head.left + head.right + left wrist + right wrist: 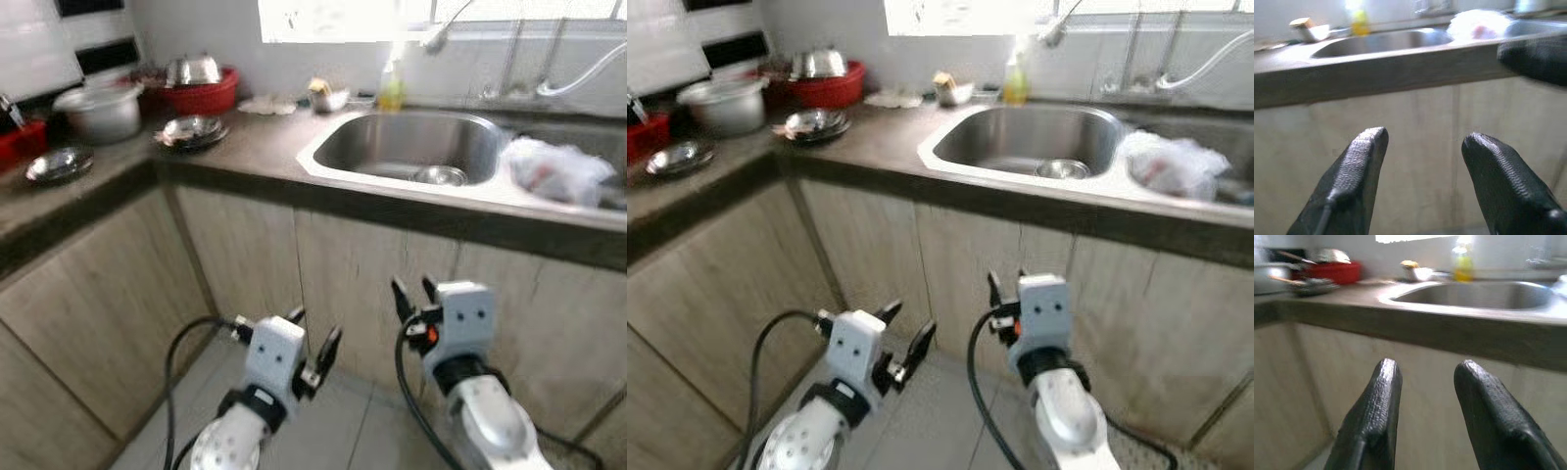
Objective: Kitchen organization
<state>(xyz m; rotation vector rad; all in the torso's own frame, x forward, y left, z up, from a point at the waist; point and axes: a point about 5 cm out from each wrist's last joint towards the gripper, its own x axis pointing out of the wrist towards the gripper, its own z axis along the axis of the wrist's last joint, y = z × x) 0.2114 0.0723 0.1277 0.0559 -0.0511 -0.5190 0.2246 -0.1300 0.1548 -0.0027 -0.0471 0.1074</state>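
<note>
Sink (490,181) near the counter's front edge held a small steel bowl (440,175); no writing was legible. Red basket (203,97) at the back corner held steel vessels. Left gripper (313,345) and right gripper (412,297) hung spread, empty.

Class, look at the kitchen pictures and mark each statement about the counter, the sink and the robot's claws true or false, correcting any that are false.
1. A small metal bowl lies inside the sink. True.
2. The red basket stands on the floor. False: it stands on the countertop, near the wall.
3. The left claw is open and holds nothing. True.
4. The right claw is shut on a plate. False: it is open and empty, below the counter edge.
5. A yellow bottle stands behind the sink. True.
</note>
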